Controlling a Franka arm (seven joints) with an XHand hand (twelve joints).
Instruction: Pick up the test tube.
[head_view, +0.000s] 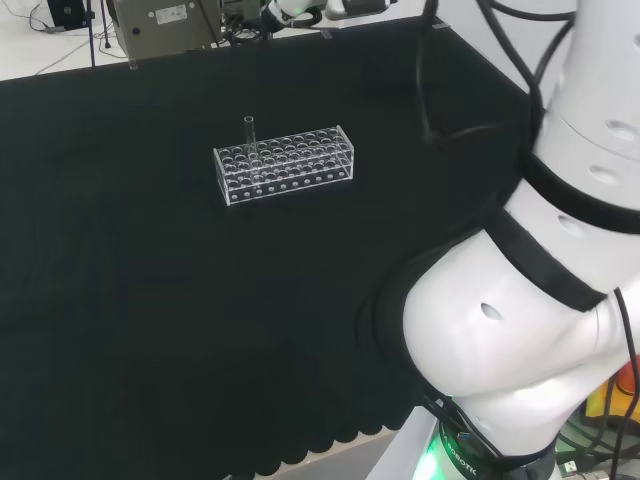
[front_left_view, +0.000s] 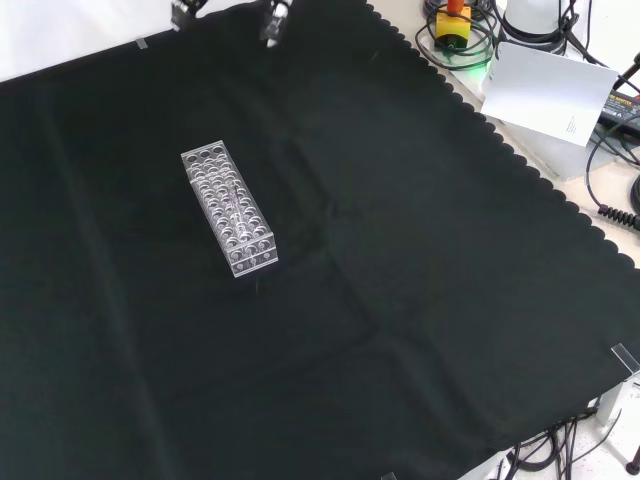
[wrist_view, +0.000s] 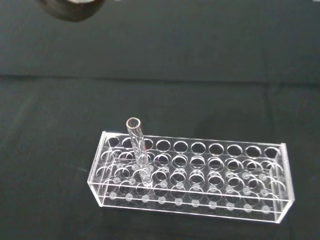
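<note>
On the black cloth stands a clear rack with many round holes, and I take this rack as the landmark for all places. Going from left to right in the head view: near the left end of the rack one clear test tube stands upright in a hole, and its open mouth rises well above the top plate. The other holes to the right of it look empty. I think the tube is kept in the rack so that it stays vertical and its upper part is free for fingers to take it.

From the wrist camera the test tube is seen in a hole toward one end of the rack, a little tilted, with its bottom resting low inside the rack.

Seen from the front, the rack lies with its long side going away from the camera, and above it, at the top edge of the cloth, some small white and dark parts show; I cannot say whether these belong to the hand.

Whether the hand is open or closed I cannot tell. The tube is not yet picked up, by my judgement.
</note>
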